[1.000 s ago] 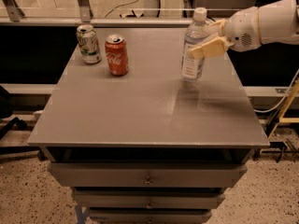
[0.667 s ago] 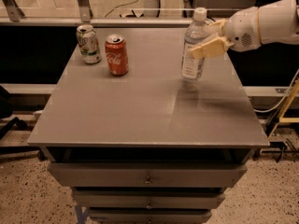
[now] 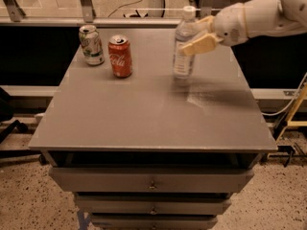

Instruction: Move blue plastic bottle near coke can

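The blue plastic bottle [image 3: 183,47], clear with a white cap and white label, stands upright over the back right part of the grey table [image 3: 153,123]. My gripper [image 3: 195,34] reaches in from the right and is shut on the bottle's upper half, with one beige finger [image 3: 201,44] across its front. The coke can [image 3: 120,56], red with white script, stands upright at the back left, well to the left of the bottle.
A green-and-white silver can [image 3: 91,44] stands just left of the coke can near the table's back left corner. Drawers [image 3: 151,180] sit under the tabletop. A railing and glass run behind the table.
My gripper has carried the bottle a short way to the left, toward the coke can. The two cans have not moved.
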